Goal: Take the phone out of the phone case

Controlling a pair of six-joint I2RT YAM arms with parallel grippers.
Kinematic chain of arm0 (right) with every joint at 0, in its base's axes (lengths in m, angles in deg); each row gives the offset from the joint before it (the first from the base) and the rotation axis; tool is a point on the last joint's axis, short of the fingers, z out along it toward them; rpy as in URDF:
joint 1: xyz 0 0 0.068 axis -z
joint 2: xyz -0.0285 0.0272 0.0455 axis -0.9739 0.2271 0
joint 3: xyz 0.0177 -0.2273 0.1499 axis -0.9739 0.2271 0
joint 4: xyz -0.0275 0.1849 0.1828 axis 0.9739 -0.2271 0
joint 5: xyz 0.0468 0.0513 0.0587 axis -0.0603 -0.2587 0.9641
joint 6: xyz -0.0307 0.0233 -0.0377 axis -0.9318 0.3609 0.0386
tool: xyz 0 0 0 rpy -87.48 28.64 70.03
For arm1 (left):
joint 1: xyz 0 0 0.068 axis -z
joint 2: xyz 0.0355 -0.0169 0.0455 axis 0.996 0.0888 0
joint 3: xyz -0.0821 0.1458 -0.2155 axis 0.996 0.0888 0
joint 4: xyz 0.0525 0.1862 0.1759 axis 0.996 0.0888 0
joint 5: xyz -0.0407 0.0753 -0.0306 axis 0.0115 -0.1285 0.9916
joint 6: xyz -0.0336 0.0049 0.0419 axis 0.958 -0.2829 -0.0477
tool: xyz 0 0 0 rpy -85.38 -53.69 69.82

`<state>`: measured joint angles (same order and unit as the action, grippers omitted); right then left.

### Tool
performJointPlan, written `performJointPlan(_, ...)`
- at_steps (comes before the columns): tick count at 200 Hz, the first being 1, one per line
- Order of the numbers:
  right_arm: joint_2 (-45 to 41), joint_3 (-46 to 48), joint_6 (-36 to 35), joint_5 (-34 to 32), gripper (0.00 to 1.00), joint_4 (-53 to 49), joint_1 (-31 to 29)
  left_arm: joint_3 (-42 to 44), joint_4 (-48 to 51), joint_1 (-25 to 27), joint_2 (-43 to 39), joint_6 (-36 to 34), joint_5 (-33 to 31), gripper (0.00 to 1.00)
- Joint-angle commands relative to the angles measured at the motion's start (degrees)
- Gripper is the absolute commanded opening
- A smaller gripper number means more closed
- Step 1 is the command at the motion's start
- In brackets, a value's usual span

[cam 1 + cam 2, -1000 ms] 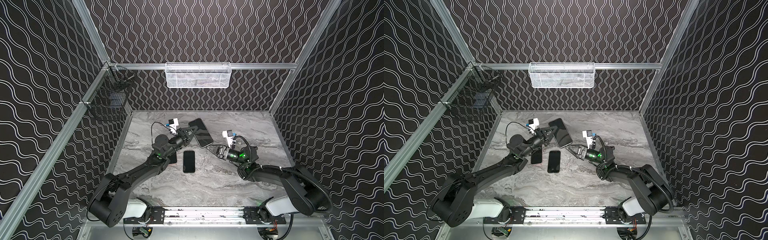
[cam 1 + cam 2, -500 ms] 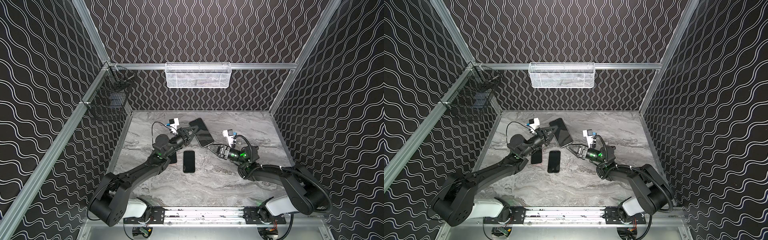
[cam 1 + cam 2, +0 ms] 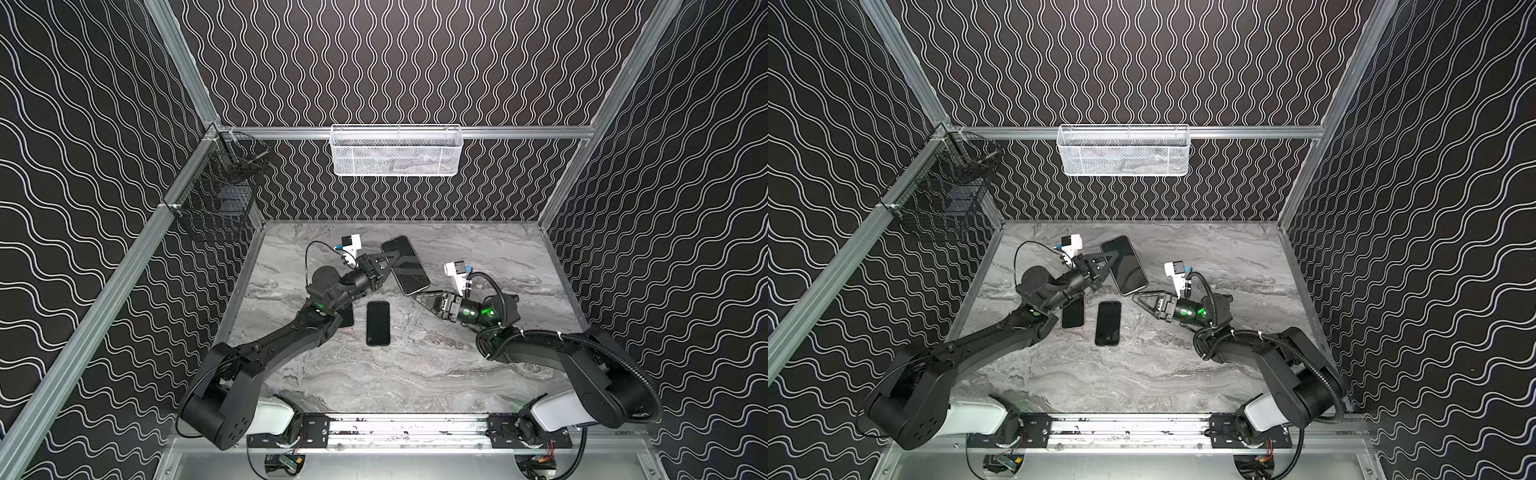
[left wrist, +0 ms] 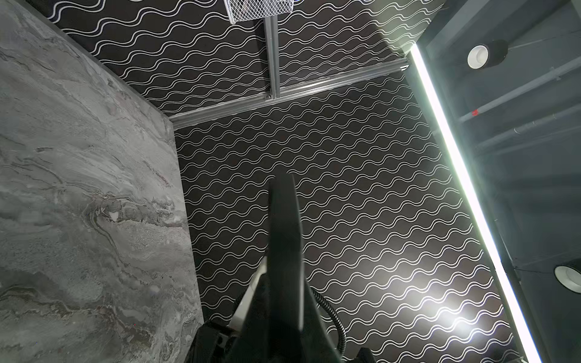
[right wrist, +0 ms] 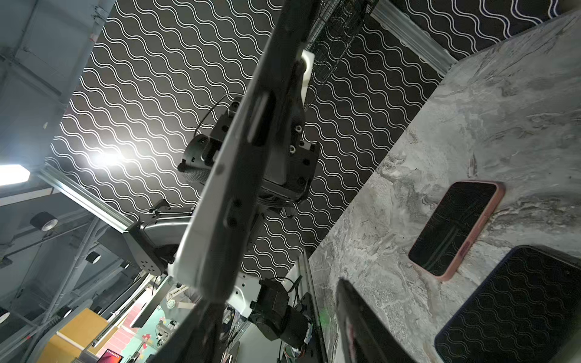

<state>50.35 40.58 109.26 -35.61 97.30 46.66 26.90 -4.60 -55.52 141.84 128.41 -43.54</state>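
Note:
A large phone point(image 3: 409, 266) with a dark screen, in a pale case, hangs tilted above the marble table point(image 3: 415, 374). My left gripper point(image 3: 390, 265) is shut on its left long edge; the left wrist view shows it edge-on point(image 4: 283, 226) in the shut gripper point(image 4: 279, 283). My right gripper point(image 3: 420, 297) sits at the phone's near right corner, jaws open. In the right wrist view the pale case edge point(image 5: 226, 188) ends against one finger point(image 5: 195, 333). The other finger point(image 5: 355, 320) stands apart. The gripper midpoint point(image 5: 276, 314) is empty.
A black phone point(image 3: 378, 318) lies flat mid-table, and a pink-cased phone point(image 3: 1073, 312) lies partly under my left arm. A white mesh basket point(image 3: 397, 149) hangs on the back wall. A black wire basket point(image 3: 216, 203) hangs at the left corner.

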Motion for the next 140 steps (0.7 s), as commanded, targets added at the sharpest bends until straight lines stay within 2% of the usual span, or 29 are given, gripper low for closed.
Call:
performJointPlan(1, -0.8, -0.2, -0.7, 1.2, 0.58, 3.0, 0.0, -0.7, -1.6, 0.1, 0.2, 0.0, 0.4, 0.0)
performJointPlan(69, -3.6, 0.4, -2.3, 1.3, 0.58, 0.5, 0.2, -1.3, -0.9, 0.1, -0.2, -0.5, 0.2, 0.0)
performJointPlan(140, -1.5, -0.3, -0.9, -0.2, 0.57, 1.6, 0.7, -0.8, -0.3, 0.2, -1.5, -0.5, 0.4, 0.0)
